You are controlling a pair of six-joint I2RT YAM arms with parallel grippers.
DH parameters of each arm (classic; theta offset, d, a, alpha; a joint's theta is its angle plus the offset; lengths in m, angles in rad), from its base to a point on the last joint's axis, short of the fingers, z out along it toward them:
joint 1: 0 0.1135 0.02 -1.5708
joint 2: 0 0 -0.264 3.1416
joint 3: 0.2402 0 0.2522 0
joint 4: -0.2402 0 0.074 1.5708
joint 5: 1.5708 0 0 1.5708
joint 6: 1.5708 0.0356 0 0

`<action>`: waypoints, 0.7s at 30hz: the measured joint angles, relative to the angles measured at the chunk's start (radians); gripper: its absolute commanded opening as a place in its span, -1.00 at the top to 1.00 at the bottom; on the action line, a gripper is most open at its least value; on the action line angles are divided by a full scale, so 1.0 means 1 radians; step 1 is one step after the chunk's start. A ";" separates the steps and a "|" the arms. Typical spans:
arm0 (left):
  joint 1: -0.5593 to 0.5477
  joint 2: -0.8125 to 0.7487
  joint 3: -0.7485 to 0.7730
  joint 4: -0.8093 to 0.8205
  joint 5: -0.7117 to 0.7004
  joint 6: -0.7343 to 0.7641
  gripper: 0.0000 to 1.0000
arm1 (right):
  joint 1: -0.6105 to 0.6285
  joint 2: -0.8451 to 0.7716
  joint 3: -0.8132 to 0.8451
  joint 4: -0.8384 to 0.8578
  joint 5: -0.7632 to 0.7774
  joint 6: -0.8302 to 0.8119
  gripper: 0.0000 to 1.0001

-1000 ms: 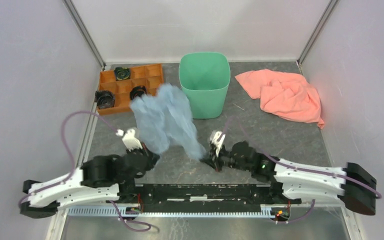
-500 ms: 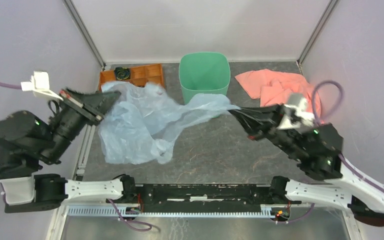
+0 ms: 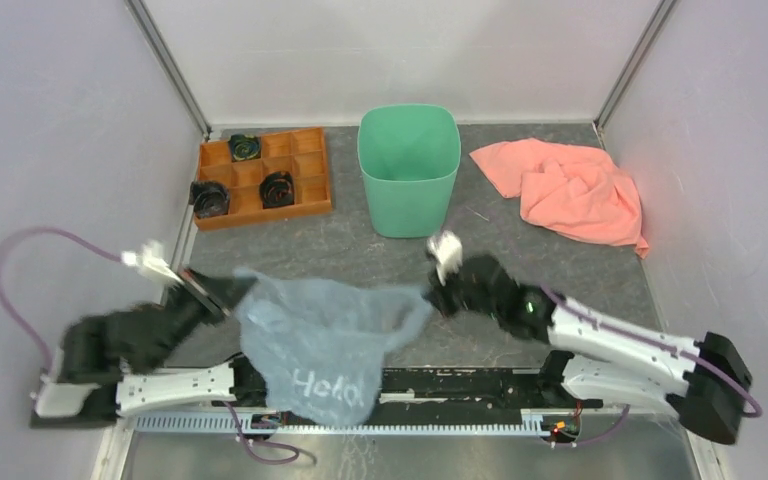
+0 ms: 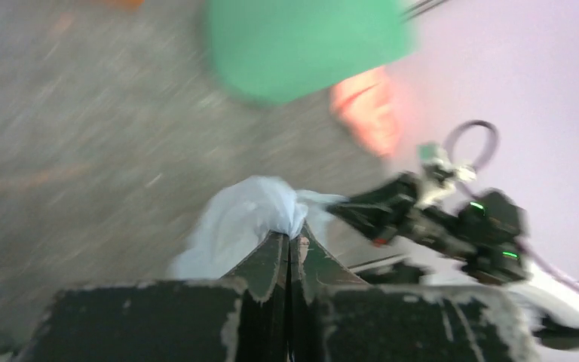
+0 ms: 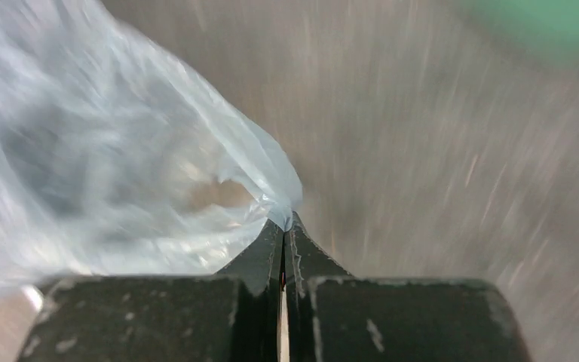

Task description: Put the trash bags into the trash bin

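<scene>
Both arms have moved since the earlier frame, carrying the trash bag from mid-frame down to lower centre.
The left gripper and right gripper are each clamped tight on 1 edge of the bag's mouth, which sags between them as an open pouch over the near edge of the tabletop. The trash bin stands unmoved at upper centre, well apart from the bag. Both wrist views are motion-blurred.
</scene>
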 measured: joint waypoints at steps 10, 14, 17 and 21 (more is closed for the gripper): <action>-0.070 0.990 1.266 0.452 0.014 0.707 0.96 | -0.086 0.132 0.934 0.229 -0.264 -0.199 0.99; -0.056 0.731 0.590 0.380 -0.071 0.587 0.96 | -0.082 -0.187 0.500 0.465 -0.281 -0.177 0.99; -0.053 0.509 0.166 0.148 -0.079 0.266 0.96 | -0.085 -0.125 0.117 0.539 -0.285 -0.085 0.99; -0.051 0.229 -0.094 -0.034 -0.023 0.023 0.96 | -0.093 0.021 -0.156 0.312 -0.283 -0.015 0.99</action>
